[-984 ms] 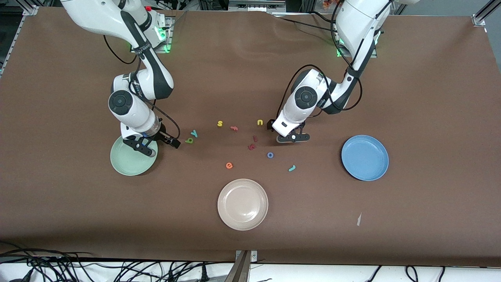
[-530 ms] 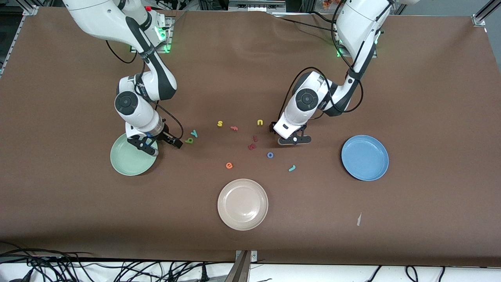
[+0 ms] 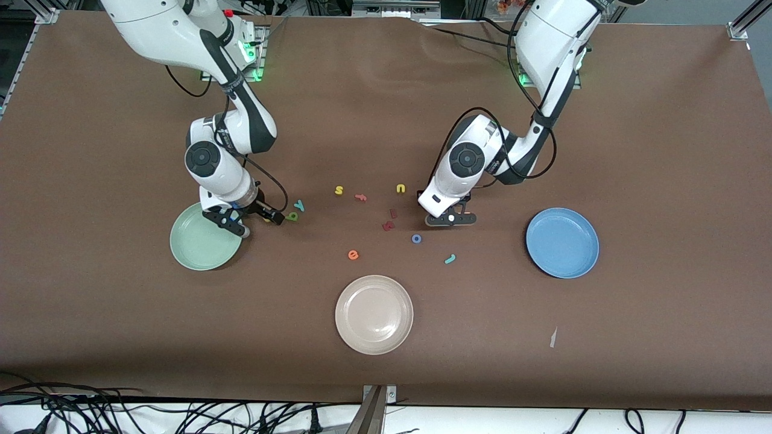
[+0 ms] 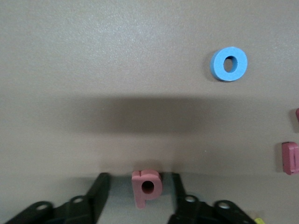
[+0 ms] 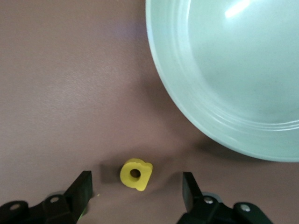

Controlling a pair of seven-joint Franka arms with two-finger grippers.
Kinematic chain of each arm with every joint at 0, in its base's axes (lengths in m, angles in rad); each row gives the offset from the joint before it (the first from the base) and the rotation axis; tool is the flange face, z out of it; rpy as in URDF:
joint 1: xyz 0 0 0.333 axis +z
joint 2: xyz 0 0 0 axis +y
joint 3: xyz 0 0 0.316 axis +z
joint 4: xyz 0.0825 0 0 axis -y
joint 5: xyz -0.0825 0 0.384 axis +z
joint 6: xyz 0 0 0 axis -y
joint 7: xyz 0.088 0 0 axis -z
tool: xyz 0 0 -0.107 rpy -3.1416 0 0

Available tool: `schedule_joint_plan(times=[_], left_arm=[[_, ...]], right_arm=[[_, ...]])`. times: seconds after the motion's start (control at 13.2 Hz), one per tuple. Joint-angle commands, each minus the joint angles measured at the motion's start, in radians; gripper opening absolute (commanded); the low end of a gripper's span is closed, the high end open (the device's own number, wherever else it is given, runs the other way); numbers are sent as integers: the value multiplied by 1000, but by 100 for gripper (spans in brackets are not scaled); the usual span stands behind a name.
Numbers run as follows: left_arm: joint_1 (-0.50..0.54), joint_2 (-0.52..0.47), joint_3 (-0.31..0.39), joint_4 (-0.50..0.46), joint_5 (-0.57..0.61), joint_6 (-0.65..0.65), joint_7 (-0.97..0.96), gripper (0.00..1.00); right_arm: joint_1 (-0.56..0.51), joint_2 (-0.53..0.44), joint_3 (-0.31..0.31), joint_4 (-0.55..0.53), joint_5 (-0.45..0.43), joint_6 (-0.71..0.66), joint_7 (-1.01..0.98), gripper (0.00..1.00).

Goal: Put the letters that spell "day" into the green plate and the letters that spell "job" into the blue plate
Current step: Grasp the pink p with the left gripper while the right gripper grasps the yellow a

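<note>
My left gripper (image 3: 450, 218) is down at the table, and the pink-red b (image 4: 146, 186) stands between its fingers (image 4: 99, 187) with a gap on each side. The blue o (image 3: 416, 239) (image 4: 229, 64) and the teal j (image 3: 449, 259) lie nearer the front camera. My right gripper (image 3: 253, 220) is open, low beside the green plate (image 3: 193, 247) (image 5: 233, 70). The yellow a (image 5: 136, 174) lies between its wide-apart fingers (image 5: 80, 189), untouched. The olive-green d (image 3: 292, 216) and teal y (image 3: 299, 205) lie just beside that gripper. The blue plate (image 3: 562, 242) holds nothing.
A beige plate (image 3: 374, 313) sits near the front edge. Between the arms lie a yellow s (image 3: 339, 190), a yellow u (image 3: 400, 188), an orange e (image 3: 353, 255), a small orange-pink letter (image 3: 360, 197) and two dark red letters (image 3: 389, 226) (image 4: 290, 157).
My right gripper moved off the green plate's rim toward the olive-green d and came lower. My left gripper shifted slightly and its fingers narrowed around the pink-red b.
</note>
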Motion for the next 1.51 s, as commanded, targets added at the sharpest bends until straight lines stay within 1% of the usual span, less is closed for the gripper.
schedule_joint_plan(times=[0.0,0.08,0.15,0.23,0.3,0.53,0.76,0.83,0.91,0.98,1.06,1.14,1.21,1.29,1.44], left_arm=[[-7,16,7,34,25,-32,-7,50],[-7,16,7,34,25,-32,-7,46],[-9,16,7,34,25,-32,-7,42],[-11,16,7,34,29,-32,-7,37],[-11,18,7,34,49,-32,-9,36],[-11,20,7,42,69,-32,-23,27],[-9,20,7,44,71,-35,-21,11],[-6,13,7,50,72,-54,-17,8],[3,12,7,80,88,-111,-9,5],[14,3,7,120,123,-195,17,5],[38,-10,6,140,140,-255,54,5],[60,-31,4,139,143,-289,112,7],[84,-45,4,134,143,-307,179,8],[126,-66,3,128,143,-318,251,11],[202,-88,3,128,143,-343,438,11]], right_arm=[[6,-3,1,-17,17,28,6,81],[6,-1,1,-17,16,28,6,80],[6,2,1,-17,16,30,6,76],[6,3,1,-17,16,32,6,75],[6,3,1,-17,16,30,6,72],[6,3,1,-17,16,30,6,64],[7,5,1,-17,14,32,6,53],[7,5,1,-17,14,32,6,50],[7,5,1,-15,14,30,4,46],[7,5,1,-15,14,30,4,44],[7,5,1,-15,14,30,4,41],[7,5,1,-15,14,30,4,37],[7,5,1,-15,14,30,4,32],[7,5,1,-15,14,30,4,30],[6,-4,1,-15,14,22,3,29]])
